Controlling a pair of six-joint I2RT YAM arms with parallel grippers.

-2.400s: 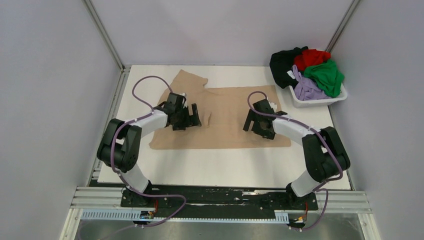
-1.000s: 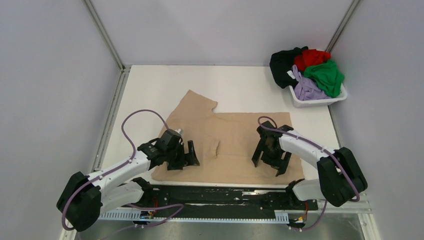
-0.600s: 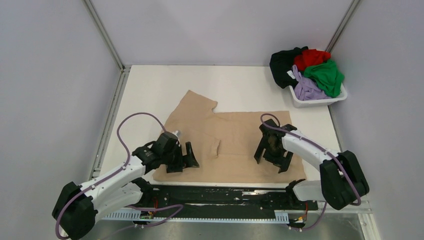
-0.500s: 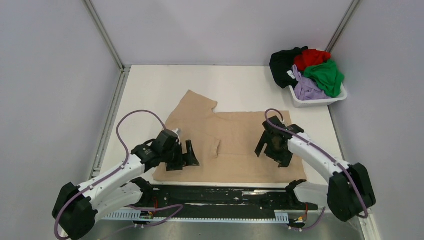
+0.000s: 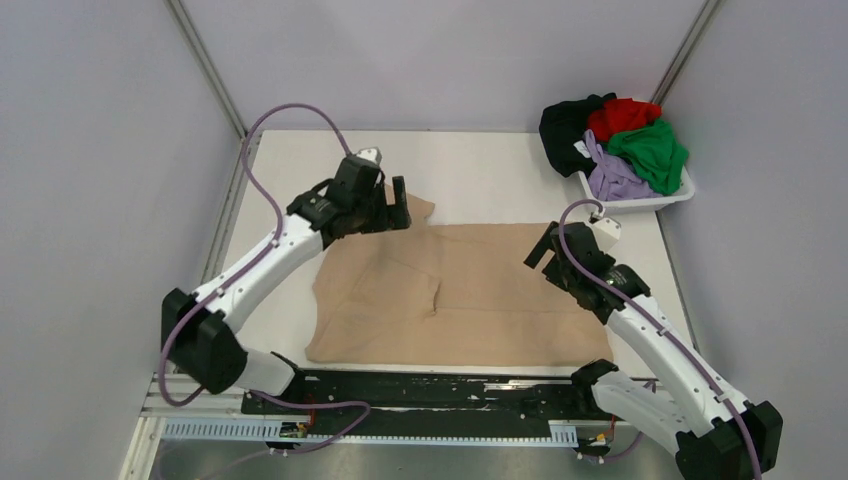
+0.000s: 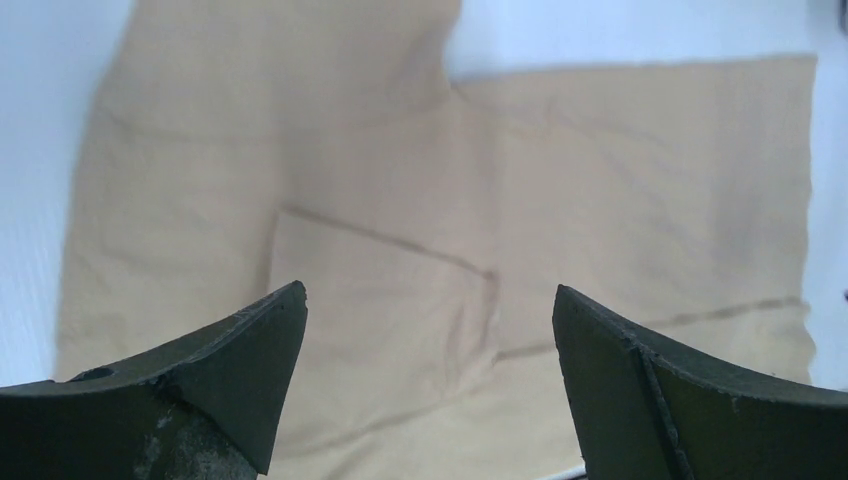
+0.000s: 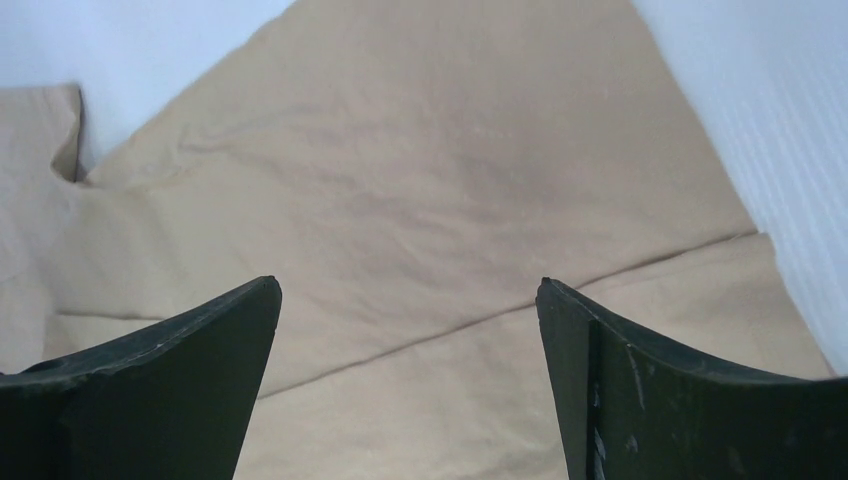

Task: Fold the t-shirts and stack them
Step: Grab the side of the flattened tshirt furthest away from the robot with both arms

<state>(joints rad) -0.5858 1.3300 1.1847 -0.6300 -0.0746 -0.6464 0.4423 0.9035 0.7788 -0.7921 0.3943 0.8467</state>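
The tan t-shirt (image 5: 450, 295) lies flat on the white table, partly folded lengthwise, its near edge at the table's front. It also shows in the left wrist view (image 6: 400, 250) and the right wrist view (image 7: 430, 210). My left gripper (image 5: 390, 208) is open and empty, raised over the shirt's far left sleeve. My right gripper (image 5: 545, 258) is open and empty, raised over the shirt's right edge. The black (image 5: 565, 125), red (image 5: 622, 115), green (image 5: 652, 152) and lavender (image 5: 612, 178) t-shirts are heaped in the basket.
The white plastic basket (image 5: 640, 203) stands at the table's far right corner. Grey walls close in the table on three sides. The black rail with the arm bases (image 5: 440, 395) runs along the near edge.
Both grippers have let go of the shirt and lifted away from its near part. The left rose over the far left sleeve, the right up and outward at the right edge.
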